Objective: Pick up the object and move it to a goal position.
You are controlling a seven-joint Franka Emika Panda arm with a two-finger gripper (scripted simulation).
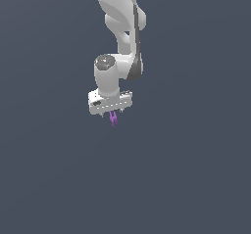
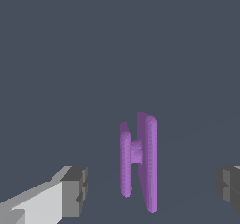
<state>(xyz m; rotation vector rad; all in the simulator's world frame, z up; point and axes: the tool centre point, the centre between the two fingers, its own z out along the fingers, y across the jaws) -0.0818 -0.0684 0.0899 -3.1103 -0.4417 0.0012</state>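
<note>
My tool (image 1: 112,112) sits just above frame centre in the exterior view, pointing down, fingers (image 2: 75,191) spread wide. The purple object (image 2: 138,160) stands between them, touching neither pad in the wrist view. Outside, it pokes out just below the tool (image 1: 113,119). The white arm (image 1: 122,22) rises to the top edge.

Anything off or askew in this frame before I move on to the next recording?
Nothing damaged. One oddity: the purple object stands between the open claw fingers, clear gaps on both sides, touching neither pad. In the exterior view it hangs just under the claw; what supports it isn't visible.
</note>
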